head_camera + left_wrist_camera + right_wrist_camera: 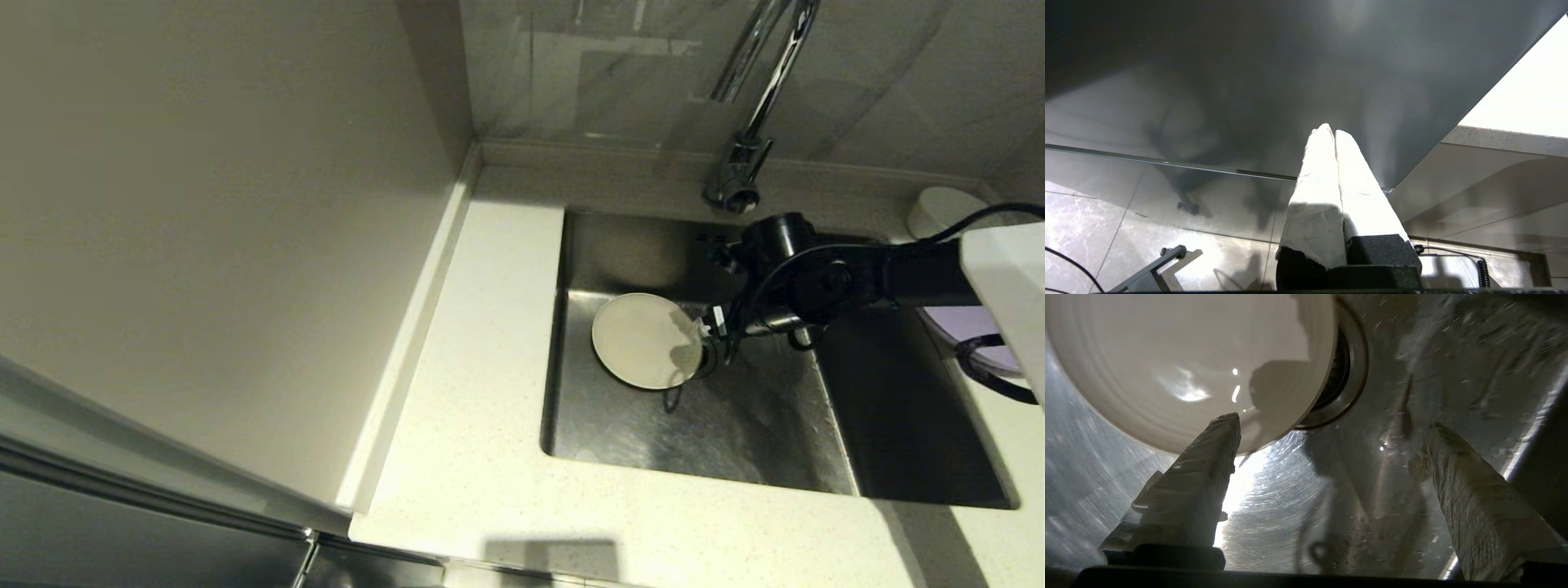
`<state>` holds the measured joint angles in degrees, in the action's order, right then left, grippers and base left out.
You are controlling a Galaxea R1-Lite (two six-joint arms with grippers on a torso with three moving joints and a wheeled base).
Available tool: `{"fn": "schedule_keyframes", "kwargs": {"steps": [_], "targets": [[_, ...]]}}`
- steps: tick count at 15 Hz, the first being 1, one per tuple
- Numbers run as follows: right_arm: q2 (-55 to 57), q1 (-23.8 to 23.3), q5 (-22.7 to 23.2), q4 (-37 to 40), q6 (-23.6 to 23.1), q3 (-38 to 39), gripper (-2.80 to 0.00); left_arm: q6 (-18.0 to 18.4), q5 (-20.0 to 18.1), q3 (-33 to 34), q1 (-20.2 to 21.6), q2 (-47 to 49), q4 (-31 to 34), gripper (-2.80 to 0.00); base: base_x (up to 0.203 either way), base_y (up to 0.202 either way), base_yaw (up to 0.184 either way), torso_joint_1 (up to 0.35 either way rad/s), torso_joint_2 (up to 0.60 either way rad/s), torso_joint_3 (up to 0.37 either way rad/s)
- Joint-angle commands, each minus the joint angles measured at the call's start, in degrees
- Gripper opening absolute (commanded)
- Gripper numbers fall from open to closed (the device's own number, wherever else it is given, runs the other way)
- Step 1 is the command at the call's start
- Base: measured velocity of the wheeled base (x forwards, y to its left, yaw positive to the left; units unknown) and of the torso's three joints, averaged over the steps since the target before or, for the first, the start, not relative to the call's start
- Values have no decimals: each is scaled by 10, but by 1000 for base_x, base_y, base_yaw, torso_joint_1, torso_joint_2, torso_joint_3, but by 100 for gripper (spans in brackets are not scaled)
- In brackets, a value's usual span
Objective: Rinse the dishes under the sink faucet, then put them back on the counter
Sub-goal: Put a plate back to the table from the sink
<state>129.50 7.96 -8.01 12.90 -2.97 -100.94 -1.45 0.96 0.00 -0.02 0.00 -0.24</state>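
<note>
The cream-beige plate (645,339) (1188,363) lies in the sink (694,433), partly covering the round drain strainer (1349,375). My right gripper (709,343) (1331,424) is down in the basin at the plate's right rim, open wide. One taped finger (1208,465) overlaps the plate's edge and the other stands well apart over bare steel. The chrome faucet (755,106) rises behind the basin. The lilac plate (971,327) and the white bowl (939,208) sit on the counter to the right. My left gripper (1331,130) is shut and empty, parked out of the head view.
The speckled counter (482,343) runs along the left and front of the sink, bounded by a wall panel on the left. The right arm and its cables (988,367) pass over the lilac plate and the basin's right side.
</note>
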Motion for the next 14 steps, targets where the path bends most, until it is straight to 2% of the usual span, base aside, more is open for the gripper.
{"fn": "schedule_keyframes", "kwargs": {"steps": [1, 6, 11, 14], "targets": [[37, 3, 0, -2, 0, -5, 0, 0, 0, 0, 0, -2, 0, -280, 0, 0, 0, 0, 0, 0], [68, 11, 18, -3, 4, -14, 0, 0, 0, 0, 0, -2, 0, -280, 0, 0, 0, 0, 0, 0], [139, 13, 19, -2, 2, -112, 0, 0, 0, 0, 0, -2, 0, -280, 0, 0, 0, 0, 0, 0], [171, 13, 18, -29, -2, -126, 0, 0, 0, 0, 0, -2, 0, -280, 0, 0, 0, 0, 0, 0]]}}
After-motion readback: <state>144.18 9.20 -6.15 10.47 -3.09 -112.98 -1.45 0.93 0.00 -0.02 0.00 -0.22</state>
